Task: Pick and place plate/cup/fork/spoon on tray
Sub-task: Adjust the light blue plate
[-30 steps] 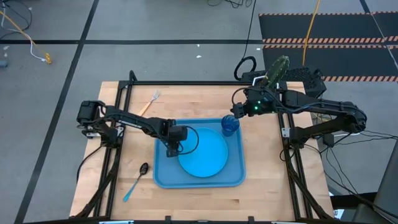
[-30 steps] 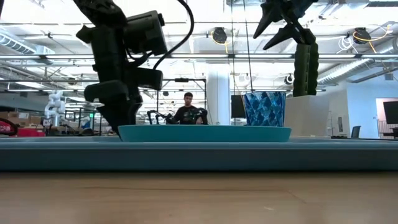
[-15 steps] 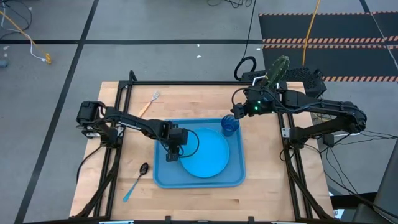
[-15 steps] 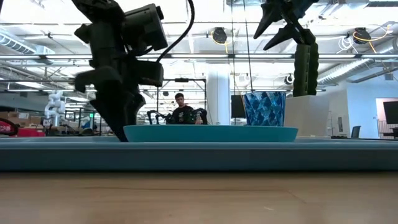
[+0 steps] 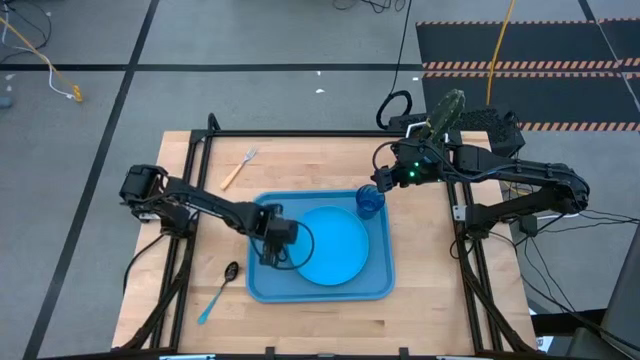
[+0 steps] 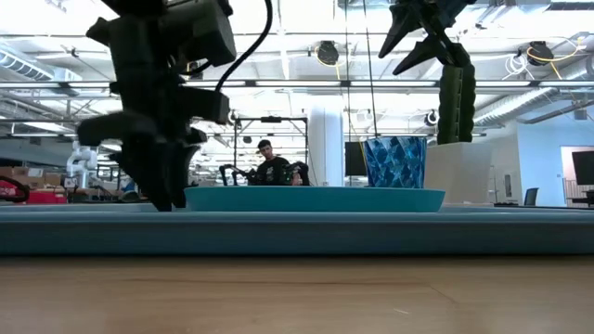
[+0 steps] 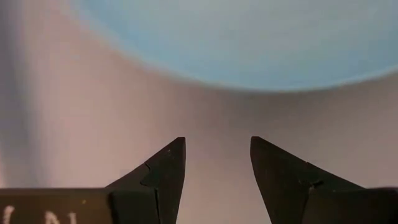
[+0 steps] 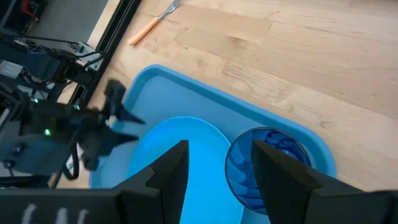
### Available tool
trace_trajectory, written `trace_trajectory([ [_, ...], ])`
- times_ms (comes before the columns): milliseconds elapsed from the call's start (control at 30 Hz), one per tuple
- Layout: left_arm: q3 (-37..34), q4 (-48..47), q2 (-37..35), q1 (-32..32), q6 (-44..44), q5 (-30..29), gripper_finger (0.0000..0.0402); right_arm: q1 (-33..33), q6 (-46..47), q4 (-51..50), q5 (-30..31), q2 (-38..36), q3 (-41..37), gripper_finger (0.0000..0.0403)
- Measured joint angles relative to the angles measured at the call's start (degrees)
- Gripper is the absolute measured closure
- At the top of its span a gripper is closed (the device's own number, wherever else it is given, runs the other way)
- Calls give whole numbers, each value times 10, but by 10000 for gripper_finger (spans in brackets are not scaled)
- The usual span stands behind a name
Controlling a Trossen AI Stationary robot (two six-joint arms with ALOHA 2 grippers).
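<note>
2 items are sitting in 1 tray (image 5: 262, 287): 1 plate (image 5: 333, 245), 1 cup (image 5: 369, 201). 1 fork (image 5: 238, 167) and 1 spoon (image 5: 219, 286) are lying on the counter (image 5: 320, 160). Left tool (image 5: 268, 247) and right tool (image 5: 381, 178) are both gaping open, gripping nothing.

- The left arm is reaching in from the table's left edge, its left gripper (image 5: 272, 245) pointing down at mid-table with fingers (image 7: 163, 171) parted.
- The right arm is stretching in from the right, its right gripper (image 5: 381, 180) hanging just right of the middle, fingers (image 8: 166, 174) spread.
</note>
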Motion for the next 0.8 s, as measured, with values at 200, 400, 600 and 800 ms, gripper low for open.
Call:
trace_trajectory([
  [200,0,7,-2,53,1,-35,218,0,13,-4,-1,0,0,236],
  [400,0,83,-2,81,89,11,218,0,22,-4,-2,0,0,236],
  [600,0,86,-2,81,117,19,218,0,33,-4,-2,0,0,236],
  [800,0,83,-2,65,122,53,218,0,33,-4,-2,0,0,236],
])
